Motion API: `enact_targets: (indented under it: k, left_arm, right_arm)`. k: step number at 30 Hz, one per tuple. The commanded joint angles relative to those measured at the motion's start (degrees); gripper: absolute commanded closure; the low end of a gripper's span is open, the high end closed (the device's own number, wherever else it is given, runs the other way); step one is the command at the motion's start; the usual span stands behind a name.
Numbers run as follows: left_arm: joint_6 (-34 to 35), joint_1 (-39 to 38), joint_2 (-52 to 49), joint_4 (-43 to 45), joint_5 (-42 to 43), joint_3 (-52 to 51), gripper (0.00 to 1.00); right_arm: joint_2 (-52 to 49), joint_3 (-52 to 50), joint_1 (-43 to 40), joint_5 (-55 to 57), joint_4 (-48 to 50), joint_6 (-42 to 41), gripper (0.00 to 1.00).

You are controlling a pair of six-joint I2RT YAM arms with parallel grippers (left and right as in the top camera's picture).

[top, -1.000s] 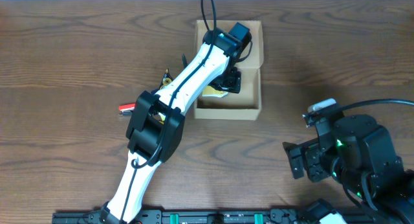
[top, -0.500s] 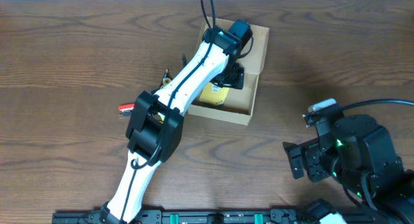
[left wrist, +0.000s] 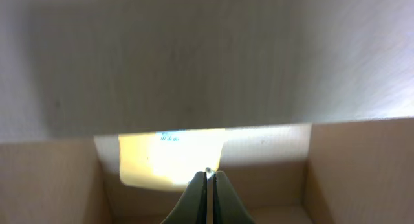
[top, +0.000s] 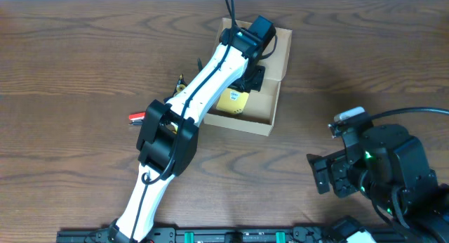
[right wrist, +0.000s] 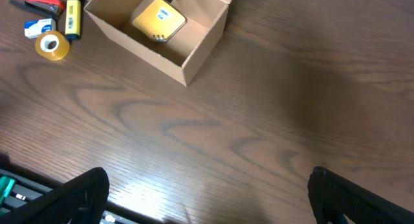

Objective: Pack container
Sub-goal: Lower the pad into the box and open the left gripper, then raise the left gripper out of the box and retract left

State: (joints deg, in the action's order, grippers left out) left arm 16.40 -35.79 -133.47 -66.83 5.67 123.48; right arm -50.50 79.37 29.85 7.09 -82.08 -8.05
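Note:
The container, a tan cardboard box with its flap lid up, lies skewed at the table's far centre. A yellow square pad lies on its floor. My left arm reaches in from the near left. The left gripper hangs inside, over the back of the box. In the left wrist view its fingertips are pressed together with nothing visible between them, above the bright yellow pad and between the cardboard walls. My right gripper stands wide open over bare wood at the near right, far from the box.
Left of the box lie a tape roll, a yellow marker, a small blue-and-white item and a red stapler. The right arm's body fills the near right corner.
The box has swung askew, its near edge shifting left, while the left gripper stayed inside. The left jaws have gone from open to shut. The right arm has not moved.

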Motion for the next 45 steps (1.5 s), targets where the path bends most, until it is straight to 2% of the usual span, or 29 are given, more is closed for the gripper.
enact_targets:
  k: [1,6,13,19,31,45]
  left_arm:
    - [-1.03,-0.04,0.02,-1.18,0.35,-0.57,0.94]
    - [-0.98,-0.79,0.02,-1.18,-1.31,-2.91,0.94]
    - [1.64,-1.20,0.02,4.33,-1.79,-8.72,0.94]
    - [4.26,-1.22,0.17,8.22,-1.64,-8.59,0.94]
    - [4.31,-1.42,2.01,11.52,-2.03,-8.57,0.94]
    - [2.82,-1.25,13.88,7.02,-14.84,-8.57,0.94]
  right_arm:
    - [-0.02,0.04,-0.31,0.39,-0.17,0.22,0.01]
    - [-0.02,0.04,-0.31,0.37,-0.15,0.22,0.01]
    - [-0.02,0.04,-0.31,0.39,-0.17,0.22,0.01]
    - [-0.02,0.04,-0.31,0.39,-0.15,0.22,0.01]
    - [-0.02,0.04,-0.31,0.39,-0.15,0.22,0.01]
    - [-0.02,0.04,-0.31,0.39,-0.15,0.22,0.01]
